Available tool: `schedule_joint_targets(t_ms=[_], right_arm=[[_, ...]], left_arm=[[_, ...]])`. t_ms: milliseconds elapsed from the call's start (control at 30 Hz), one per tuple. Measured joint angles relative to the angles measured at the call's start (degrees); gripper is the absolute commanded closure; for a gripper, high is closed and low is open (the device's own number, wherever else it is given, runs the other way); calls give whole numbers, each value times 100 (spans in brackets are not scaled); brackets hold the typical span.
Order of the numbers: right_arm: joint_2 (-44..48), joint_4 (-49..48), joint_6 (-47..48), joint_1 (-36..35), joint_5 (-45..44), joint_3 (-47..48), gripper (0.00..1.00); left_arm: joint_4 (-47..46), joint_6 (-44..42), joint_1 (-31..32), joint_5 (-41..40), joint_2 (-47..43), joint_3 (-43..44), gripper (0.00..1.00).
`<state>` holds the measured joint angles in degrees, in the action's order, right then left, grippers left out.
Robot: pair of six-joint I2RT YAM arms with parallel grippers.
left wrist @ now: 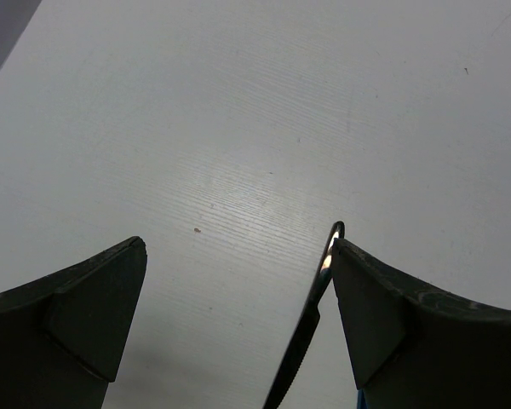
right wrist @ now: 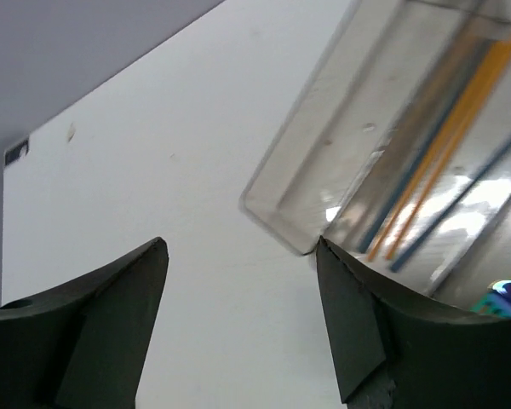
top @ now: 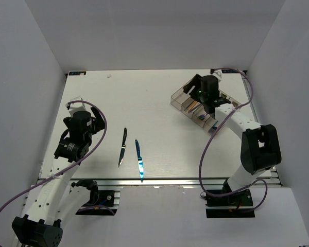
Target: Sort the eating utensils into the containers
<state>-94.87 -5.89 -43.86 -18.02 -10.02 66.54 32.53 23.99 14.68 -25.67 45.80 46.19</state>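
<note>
While pale walls (top: 36,62) close off the left, back and right sides of the white table (top: 154,98), the wide middle of the board lies open, and only the near edge, marked by a metal rail (top: 170,181), has no wall. The tray (top: 179,98) sits angled in the far right corner area, near the right wall, with bare board on its left. Two utensils lie loose near the front centre, well apart from the tray: a black knife (top: 123,147), and just to its right a blue knife (top: 139,159) whose lower end almost reaches the rail. The left gripper (left wrist: 238,245) hangs over bare board on the left side with its fingers spread as wide as they go and nothing between them. In its wrist view the black knife shows past the edge of one finger, while the top view shows the knife lying apart from the arm. The right gripper (right wrist: 240,247) is above the far left end of the tray, its fingers parted and holding nothing, with bare table between the tips and the tray corner just beside one finger. Inside the tray's long compartments lie orange chopsticks (right wrist: 450,128) and blue chopsticks (right wrist: 458,200), running lengthwise. The rest of the tray's contents are blurred.
</note>
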Motion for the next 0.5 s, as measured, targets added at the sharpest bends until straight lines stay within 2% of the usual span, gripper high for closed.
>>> schedule_joint_targets(t_ms=[100,267,500], right_arm=[[114,280,798,-695,-197,280,11],[-114,1062,1628,-2146,-688,1134,11],[-455,1779,1775,-3547,-1139,977,11]], left_arm=[[0,0,0,-2,2,0,2],[2,2,0,-11,24,0,2],[4,2,0,-52,28,0,2]])
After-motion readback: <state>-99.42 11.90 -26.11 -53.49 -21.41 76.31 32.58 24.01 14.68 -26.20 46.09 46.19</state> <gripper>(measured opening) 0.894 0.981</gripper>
